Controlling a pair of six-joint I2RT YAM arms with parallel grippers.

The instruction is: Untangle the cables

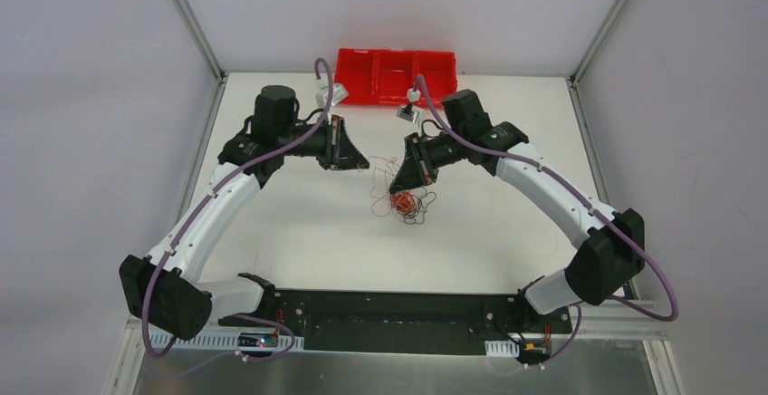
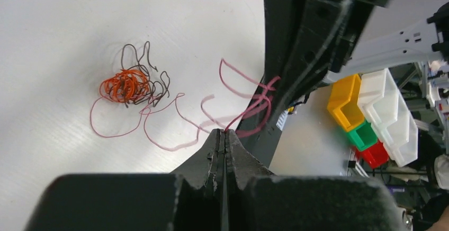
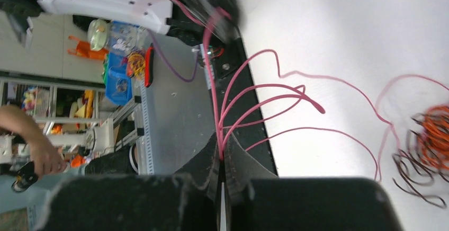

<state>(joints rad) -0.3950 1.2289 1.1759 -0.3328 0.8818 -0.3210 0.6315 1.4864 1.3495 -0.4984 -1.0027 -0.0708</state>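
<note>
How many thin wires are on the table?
3. An orange coil, a dark wire tangled into it, and a pink wire pinched by both the left gripper and right gripper. More may hide inside the coil.

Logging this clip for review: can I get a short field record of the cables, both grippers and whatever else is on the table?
left gripper: shut, pinching the pink-red wire
right gripper: shut on several pink-red wire loops
orange wire: tight coil lying on the table, held by neither gripper
black wire: scribbled through and beside the orange coil
far table edge: red bin tray
task state: orange and black still tangled together
</note>
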